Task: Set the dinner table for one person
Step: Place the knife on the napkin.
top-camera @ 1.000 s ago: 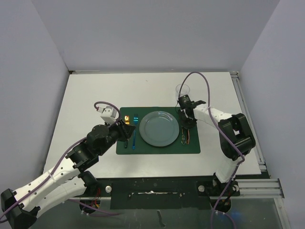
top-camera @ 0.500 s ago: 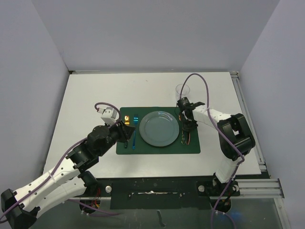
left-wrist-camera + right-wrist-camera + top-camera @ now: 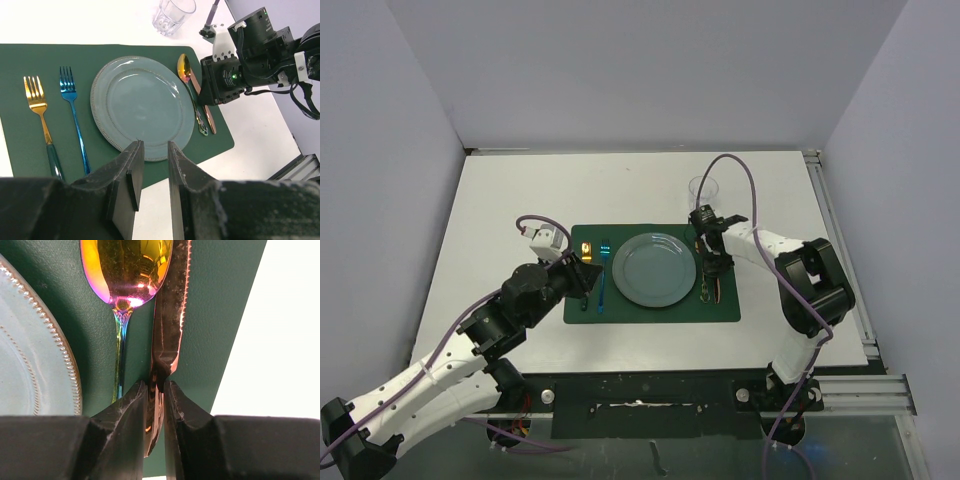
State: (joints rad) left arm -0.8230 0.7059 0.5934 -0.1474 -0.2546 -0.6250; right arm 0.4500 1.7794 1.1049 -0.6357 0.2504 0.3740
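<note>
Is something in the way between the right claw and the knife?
No, nothing visible. The right claw straddles the handle of the knife on the green placemat. The spoon lies just beside it, toward the plate.

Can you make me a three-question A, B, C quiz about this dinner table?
1. Where is the glass? A on the white table, past the placemat's corner; B on the placemat; C held in the air.
2. What colour is the plate? A red; B blue-grey; C yellow.
3. The right gripper's jaws are: A wide open above the plate; B gripping the glass; C closed on the knife.
Answers: A, it stands on bare table; B, it looks pale blue-grey; C, they squeeze the knife's handle.
</note>
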